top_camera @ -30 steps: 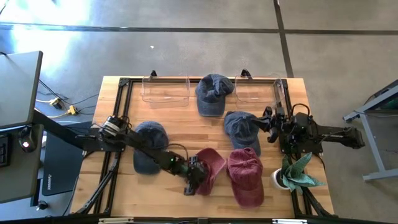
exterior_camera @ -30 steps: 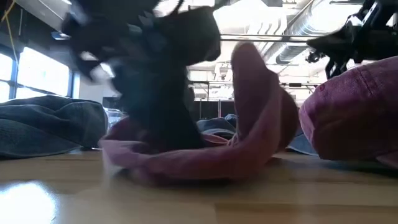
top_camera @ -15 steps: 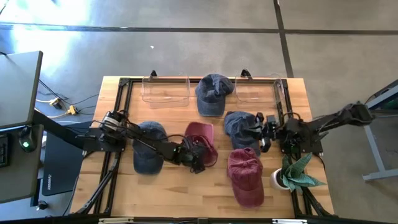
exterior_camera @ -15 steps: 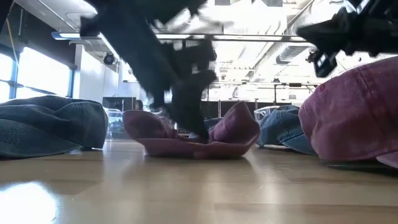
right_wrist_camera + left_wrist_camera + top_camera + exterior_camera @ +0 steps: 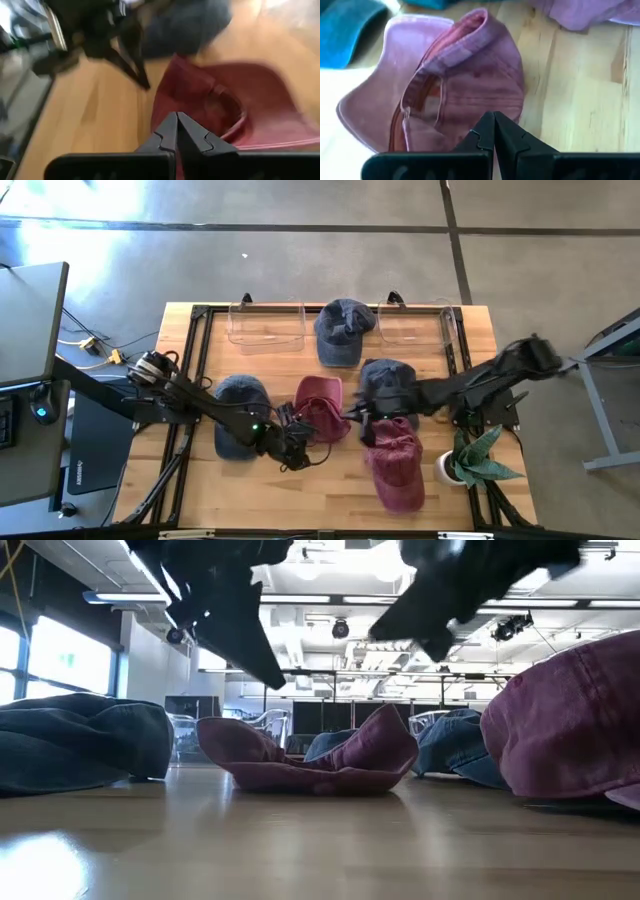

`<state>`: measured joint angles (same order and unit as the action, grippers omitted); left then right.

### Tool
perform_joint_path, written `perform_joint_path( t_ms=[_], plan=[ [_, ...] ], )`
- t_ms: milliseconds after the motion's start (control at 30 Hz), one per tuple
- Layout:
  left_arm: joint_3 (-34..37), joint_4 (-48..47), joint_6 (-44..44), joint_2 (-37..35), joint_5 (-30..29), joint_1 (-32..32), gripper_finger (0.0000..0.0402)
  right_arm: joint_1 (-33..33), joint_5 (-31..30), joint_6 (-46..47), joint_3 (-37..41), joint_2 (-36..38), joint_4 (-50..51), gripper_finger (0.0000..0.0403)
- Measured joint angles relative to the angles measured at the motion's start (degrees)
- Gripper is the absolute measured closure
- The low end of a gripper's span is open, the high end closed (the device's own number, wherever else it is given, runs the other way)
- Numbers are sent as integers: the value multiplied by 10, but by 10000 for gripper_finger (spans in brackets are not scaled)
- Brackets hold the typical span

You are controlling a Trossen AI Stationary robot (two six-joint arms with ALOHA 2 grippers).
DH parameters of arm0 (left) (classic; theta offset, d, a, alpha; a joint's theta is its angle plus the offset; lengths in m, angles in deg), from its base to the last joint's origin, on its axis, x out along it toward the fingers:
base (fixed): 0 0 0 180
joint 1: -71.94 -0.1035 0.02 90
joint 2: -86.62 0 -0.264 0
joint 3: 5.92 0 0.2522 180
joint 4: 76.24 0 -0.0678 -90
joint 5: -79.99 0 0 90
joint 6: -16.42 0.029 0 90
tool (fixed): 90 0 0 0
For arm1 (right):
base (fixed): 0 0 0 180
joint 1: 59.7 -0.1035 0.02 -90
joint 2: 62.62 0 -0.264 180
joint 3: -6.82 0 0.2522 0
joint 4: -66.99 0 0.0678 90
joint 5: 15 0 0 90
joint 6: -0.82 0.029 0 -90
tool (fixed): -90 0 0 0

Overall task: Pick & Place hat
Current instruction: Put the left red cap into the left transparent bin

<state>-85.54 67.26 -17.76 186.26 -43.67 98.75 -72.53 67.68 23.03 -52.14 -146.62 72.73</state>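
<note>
Wooden tabletop [image 5: 330, 480] fills the middle of the overhead frame, with bare concrete floor around it and hats scattered across the boards. The change that matters: half a second ago my left claw [image 5: 297, 452] was on the maroon hat [image 5: 322, 407] at the centre of the frame, and a second ago that hat lay lower and further right, by the other maroon hat [image 5: 396, 463]. Now my left claw has let go and pulled back, just below and left of the hat, its fingers pressed together with nothing between them. The hat lies upside down and crumpled on the wood, free of both arms in the table-level view.

My right claw [image 5: 352, 416] has swung in from the right edge and now sits just at the hat's right side, fingers also together and empty. I judge the hat is being passed from one arm to the other, so the placing is not finished.

Two clear plastic bins stand along the upper edge: the left bin [image 5: 266, 326] and the right bin [image 5: 414, 324]. Both look empty. A blue hat [image 5: 343, 330] lies between them, not inside either; another blue hat [image 5: 388, 380] and a dark blue hat [image 5: 238, 420] rest on the wood.
</note>
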Motion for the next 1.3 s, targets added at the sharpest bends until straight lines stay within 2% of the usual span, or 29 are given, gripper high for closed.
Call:
perform_joint_path(
  t_ms=[133, 267, 333, 467, 600, 867, 967, 1100, 1167, 1300],
  plan=[
    [27, 31, -21, 37, 14, -2, 401, 1, 53, -31, -97, -101, 107, 402],
    [35, 34, -21, 59, 24, -2, 401, 8, 38, -66, -167, -177, 194, 402],
    [39, 26, -21, 75, 30, -2, 401, 16, 16, -66, -190, -195, 248, 402],
    [38, 34, -4, 90, 49, -1, 401, 34, -78, -33, -208, -210, 317, 402],
    [29, 31, -2, 90, 22, 9, 401, 50, -162, 6, -207, -208, 365, 402],
    [-32, -19, 5, 39, -88, 67, 401, 24, -204, -20, -207, -179, 358, 402],
    [-38, -24, -8, 31, -101, 72, 401, 0, -207, -42, -208, -155, 350, 402],
    [-38, -19, -21, 34, -103, 68, 401, -26, -149, -47, -206, -147, 341, 402],
    [-40, 15, -20, 51, -100, 54, 401, -34, -129, -56, -194, -155, 318, 401],
    [-36, 74, -5, 91, -96, 29, 401, -20, -127, -103, -151, -173, 243, 393]
  ],
)
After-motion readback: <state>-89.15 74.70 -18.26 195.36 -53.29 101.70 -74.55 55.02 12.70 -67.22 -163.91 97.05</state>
